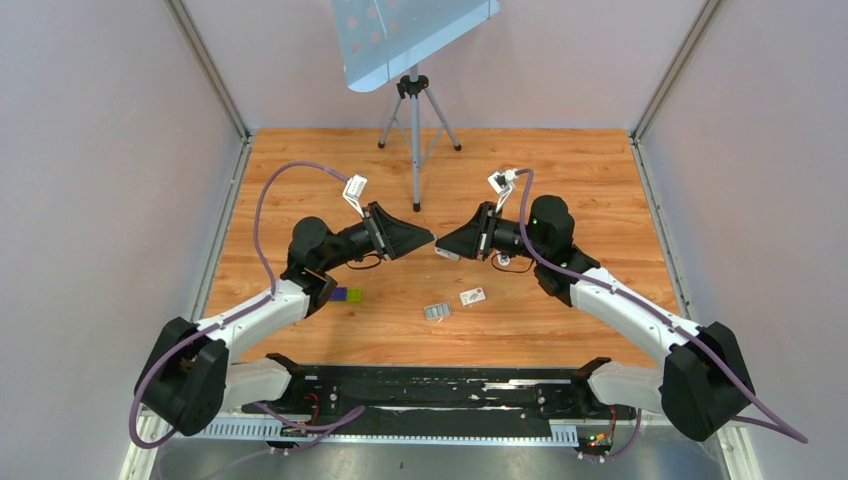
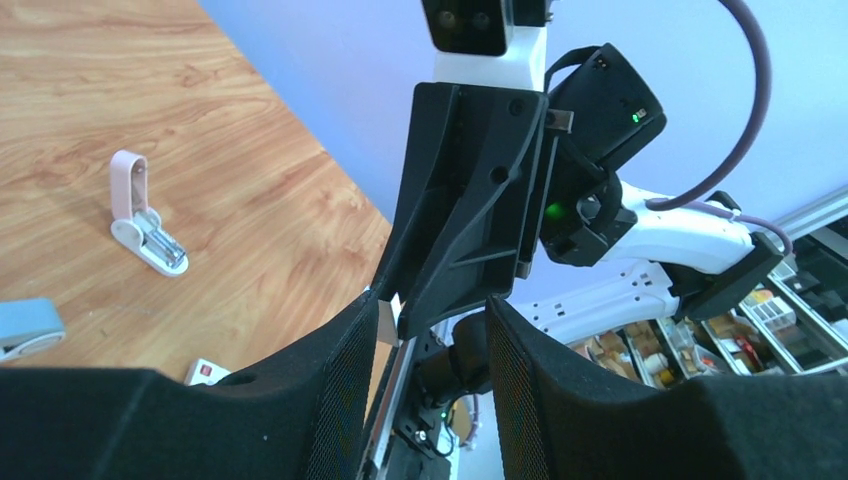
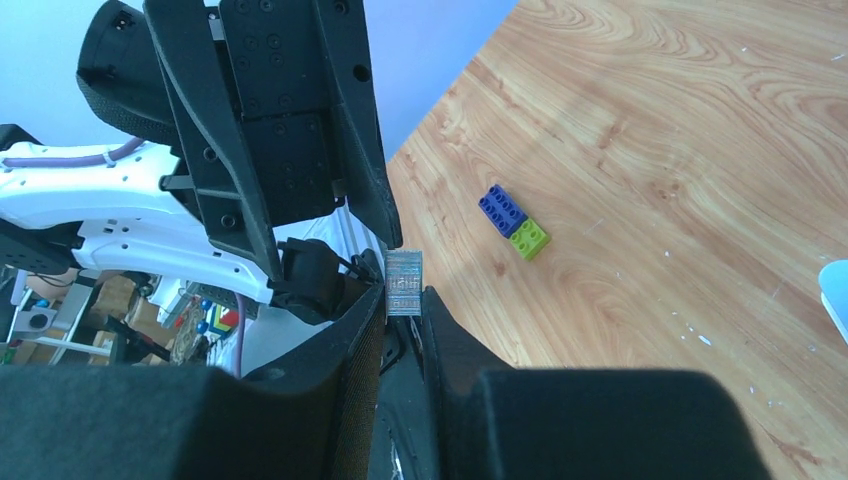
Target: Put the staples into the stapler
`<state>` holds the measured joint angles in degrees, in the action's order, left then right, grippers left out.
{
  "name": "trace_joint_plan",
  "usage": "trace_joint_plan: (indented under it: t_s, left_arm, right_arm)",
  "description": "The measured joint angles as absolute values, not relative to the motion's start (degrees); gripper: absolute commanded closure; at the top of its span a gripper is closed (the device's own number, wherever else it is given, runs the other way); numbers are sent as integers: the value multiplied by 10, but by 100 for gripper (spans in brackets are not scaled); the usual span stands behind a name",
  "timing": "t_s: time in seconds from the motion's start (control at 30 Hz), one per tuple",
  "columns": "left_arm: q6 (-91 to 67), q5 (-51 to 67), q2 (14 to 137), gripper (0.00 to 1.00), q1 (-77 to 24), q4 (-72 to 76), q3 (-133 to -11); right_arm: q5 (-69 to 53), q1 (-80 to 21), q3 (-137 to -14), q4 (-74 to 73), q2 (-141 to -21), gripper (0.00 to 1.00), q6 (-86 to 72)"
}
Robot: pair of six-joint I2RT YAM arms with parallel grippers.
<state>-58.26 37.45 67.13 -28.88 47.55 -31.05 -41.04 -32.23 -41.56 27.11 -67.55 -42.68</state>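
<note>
My right gripper (image 1: 442, 245) (image 3: 404, 292) hangs in mid-air over the table's middle, shut on a short silver strip of staples (image 3: 403, 278) that sticks out past its tips. My left gripper (image 1: 428, 238) (image 2: 432, 305) meets it tip to tip with its jaws well apart. The strip (image 2: 388, 318) lies against the inner face of the left-hand finger, and the other finger stands clear of it. The pale pink stapler (image 2: 140, 215) rests on the wooden table with its lid swung upright and its silver channel showing. Neither gripper touches it.
A purple-and-green block (image 1: 347, 295) (image 3: 513, 222) lies left of centre. A white labelled card (image 1: 473, 296) (image 2: 205, 372) and a grey block of staples (image 1: 437, 312) lie nearer the bases. A pale blue-grey object (image 2: 25, 328) sits at the left wrist view's edge. A tripod (image 1: 415, 110) stands at the back.
</note>
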Motion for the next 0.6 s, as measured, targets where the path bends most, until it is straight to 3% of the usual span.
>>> trace_joint_plan:
  t_s: [0.43,0.6]
  left_arm:
    - [-631,384,727,56,-289,594,-297]
    - [-644,384,737,63,-289,622,-296]
  right_arm:
    - [-421,-322,-412,305,-675,76,-457]
    - [-423,-322,-412,307,-676,76,-461]
